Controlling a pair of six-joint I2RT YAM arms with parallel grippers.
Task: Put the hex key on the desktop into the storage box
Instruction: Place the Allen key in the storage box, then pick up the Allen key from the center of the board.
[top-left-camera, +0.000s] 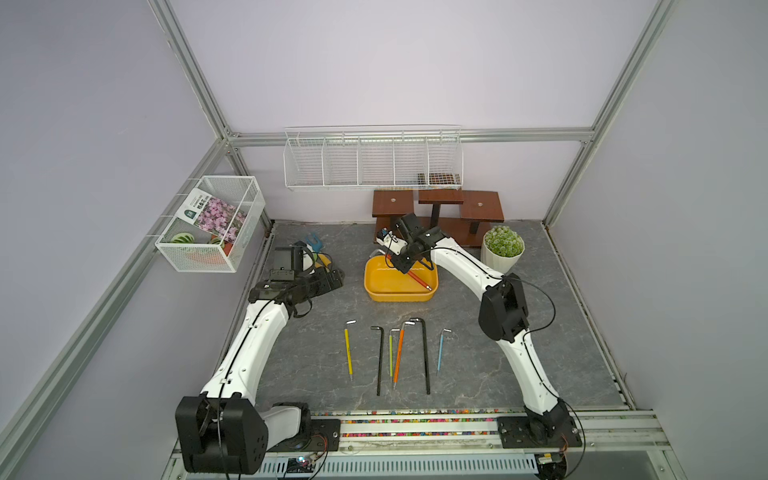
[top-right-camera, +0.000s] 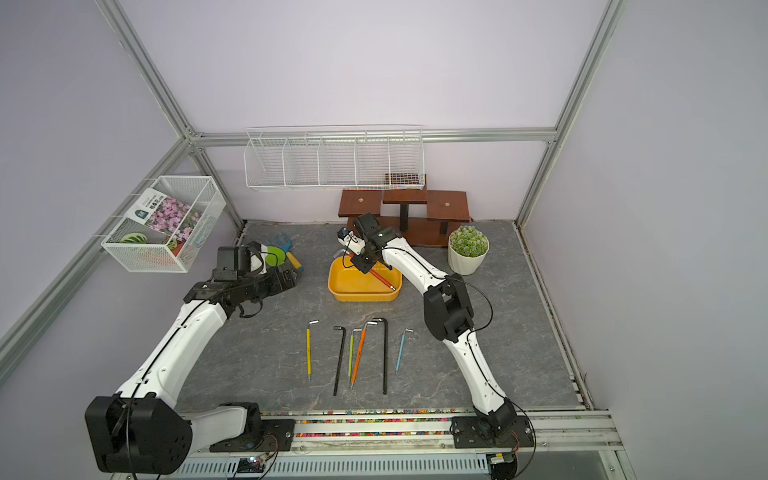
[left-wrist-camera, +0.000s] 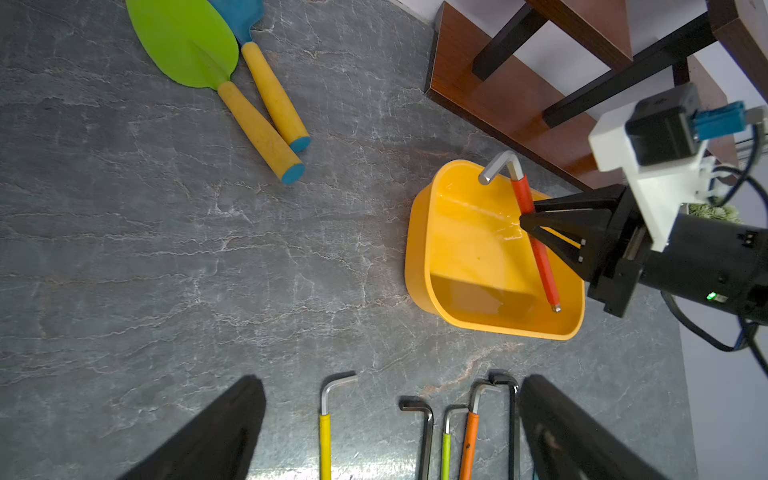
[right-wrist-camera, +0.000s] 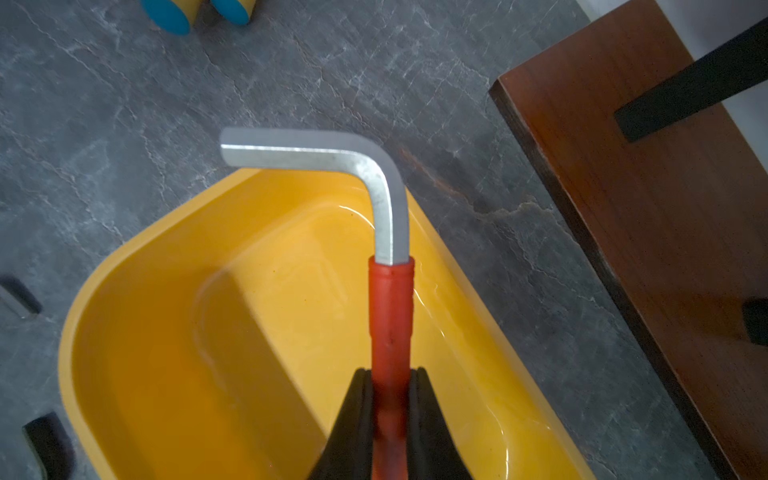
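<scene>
Keys number seven in all. One, the red key (right-wrist-camera: 390, 316), is clamped at its sleeve by the right gripper (right-wrist-camera: 391, 372). It hangs tilted over the box (right-wrist-camera: 83, 316), with the bare bent end above the far rim and the straight tip low inside, near the corner by the right arm. Whether the tip touches the box, I cannot tell.

The other six lie on the desktop (top-left-camera: 478, 365) in one row in front of the box, well apart from it, with the bent ends toward the box. They are the yellow key (top-left-camera: 348, 353), short black key (top-left-camera: 380, 361), green key (top-left-camera: 390, 353), orange key (top-left-camera: 399, 353), long black key (top-left-camera: 425, 357) and blue key (top-left-camera: 440, 349). Green and orange lie just beside each other.

The left gripper (left-wrist-camera: 390, 380) is spread wide and grips nothing, above the desktop to the left of the box. Near it lie two toy tools with yellow handles, a green shovel (left-wrist-camera: 183, 41) and a blue rake (left-wrist-camera: 241, 16), side by side.

One plant pot (top-left-camera: 503, 249) stands at the right rear. One brown stand (top-left-camera: 436, 216) with three small tops is at the back wall.

There are two white wire baskets. The long basket (top-left-camera: 374, 162), with five compartments, is on the back wall. The small basket (top-left-camera: 212, 224), on the left wall, holds a packet with pink flowers.

The desktop is dark grey with pale veins. The walls are pale lilac, in an aluminium frame.
</scene>
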